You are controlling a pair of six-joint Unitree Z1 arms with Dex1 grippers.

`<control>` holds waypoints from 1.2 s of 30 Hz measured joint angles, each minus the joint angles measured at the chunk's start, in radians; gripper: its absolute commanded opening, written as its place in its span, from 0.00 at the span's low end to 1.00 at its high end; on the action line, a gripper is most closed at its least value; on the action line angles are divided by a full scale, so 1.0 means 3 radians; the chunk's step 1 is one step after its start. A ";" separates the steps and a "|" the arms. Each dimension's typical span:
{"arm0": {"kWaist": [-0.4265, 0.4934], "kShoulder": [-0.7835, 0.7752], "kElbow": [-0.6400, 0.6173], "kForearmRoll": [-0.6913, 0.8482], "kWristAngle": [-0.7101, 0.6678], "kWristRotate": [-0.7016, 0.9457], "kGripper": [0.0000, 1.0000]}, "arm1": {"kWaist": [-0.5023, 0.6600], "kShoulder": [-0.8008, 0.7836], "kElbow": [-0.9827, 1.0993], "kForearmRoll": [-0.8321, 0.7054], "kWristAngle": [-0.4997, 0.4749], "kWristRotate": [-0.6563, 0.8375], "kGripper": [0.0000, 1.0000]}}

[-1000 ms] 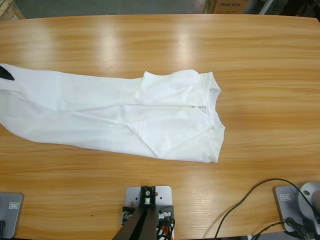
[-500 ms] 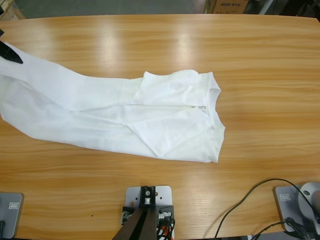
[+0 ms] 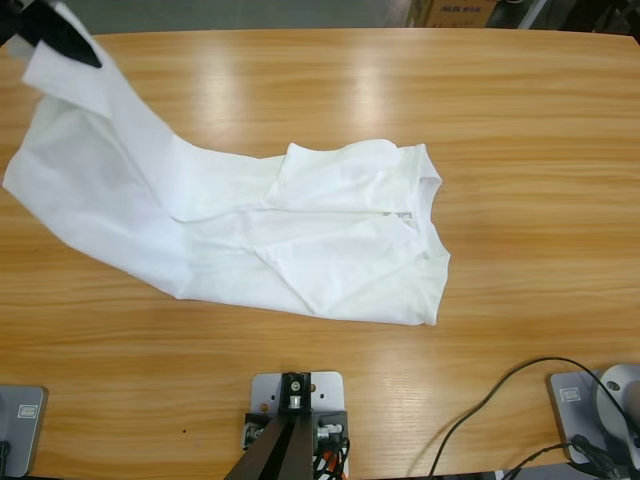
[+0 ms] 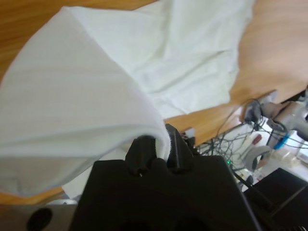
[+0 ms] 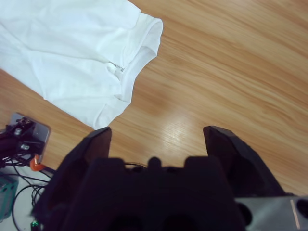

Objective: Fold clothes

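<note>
The white T-shirt (image 3: 300, 235) lies lengthwise across the table, its collar end to the right with sleeves folded in. Its left end is lifted off the wood toward the far left corner. My left gripper (image 3: 55, 30) is shut on that raised hem at the top left of the high view. In the left wrist view the T-shirt fabric (image 4: 72, 106) drapes from the left gripper (image 4: 158, 150), whose jaws pinch it. My right gripper (image 5: 156, 137) stands open above bare wood, beside the shirt's collar (image 5: 137, 60). The right gripper does not show in the high view.
The long wooden table (image 3: 520, 130) stretches right of the shirt. Black cables (image 3: 500, 410) lie at the near right edge. Cardboard boxes (image 3: 450, 12) stand beyond the far edge. Wires and equipment (image 4: 260, 144) sit past the table edge in the left wrist view.
My left gripper has carried the shirt's left end up and toward the far left corner, lifting more fabric off the table. The collar end has stayed put.
</note>
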 measured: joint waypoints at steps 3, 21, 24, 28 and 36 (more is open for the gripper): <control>-0.0217 0.0053 -0.0159 0.0002 0.0000 -0.0115 0.00 | 0.0000 -0.0003 0.0000 0.0000 0.0002 0.0000 0.78; -0.1140 0.0806 -0.1294 0.0012 -0.0044 -0.0610 0.00 | 0.0000 -0.0061 0.0004 0.0000 0.0087 0.0000 0.78; -0.1265 0.1032 -0.1545 0.0013 -0.0060 -0.0673 0.00 | 0.0000 -0.0083 0.0004 0.0000 0.0089 0.0000 0.78; -0.1354 0.1276 -0.1655 0.0014 -0.0139 -0.0685 0.00 | 0.0000 -0.0088 0.0012 0.0000 0.0103 0.0000 0.79; -0.1569 0.1606 -0.1770 0.0014 -0.0164 -0.0691 0.00 | 0.0000 -0.0092 0.0019 0.0000 0.0104 0.0000 0.79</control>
